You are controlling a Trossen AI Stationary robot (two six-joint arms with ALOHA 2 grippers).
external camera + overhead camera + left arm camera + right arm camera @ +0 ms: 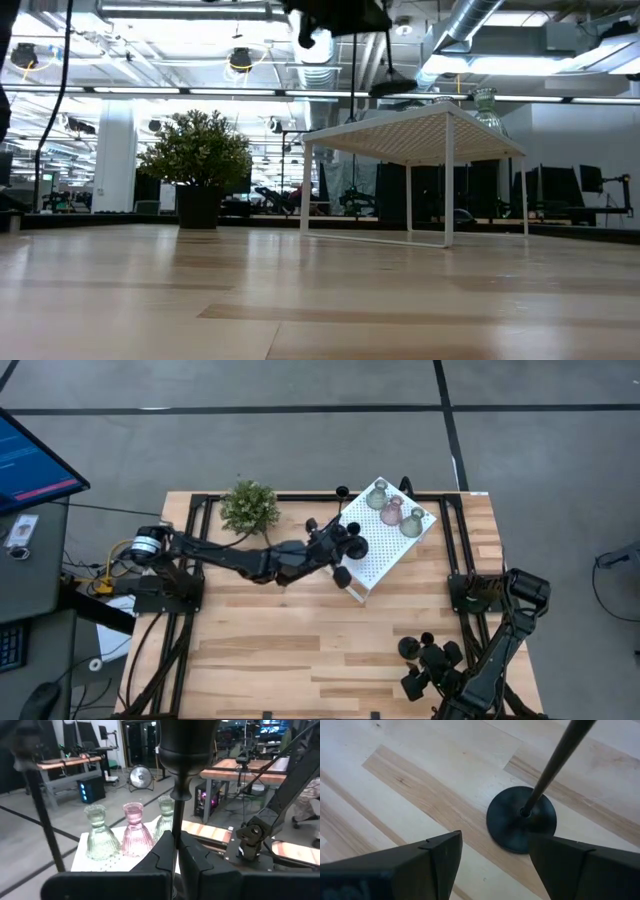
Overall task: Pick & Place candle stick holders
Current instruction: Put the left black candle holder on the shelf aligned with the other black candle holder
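Black candle stick holder (179,775) stem clamped upright in left tool (175,851) over white box (385,545), right tool (492,852) open before another black holder (521,818)

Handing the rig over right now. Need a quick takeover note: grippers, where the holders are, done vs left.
Left gripper: shut on the stem of a black holder, held upright over the white perforated rack, near the glass ones.
Right gripper: open, low over the table's near right part, a second black holder standing on the wood just ahead of it, not gripped.
Done: three glass holders on the rack, two greenish-grey with the pink one between them.
Left: set down the held black holder, then pick the one by the right arm. A third black holder I cannot place for sure.
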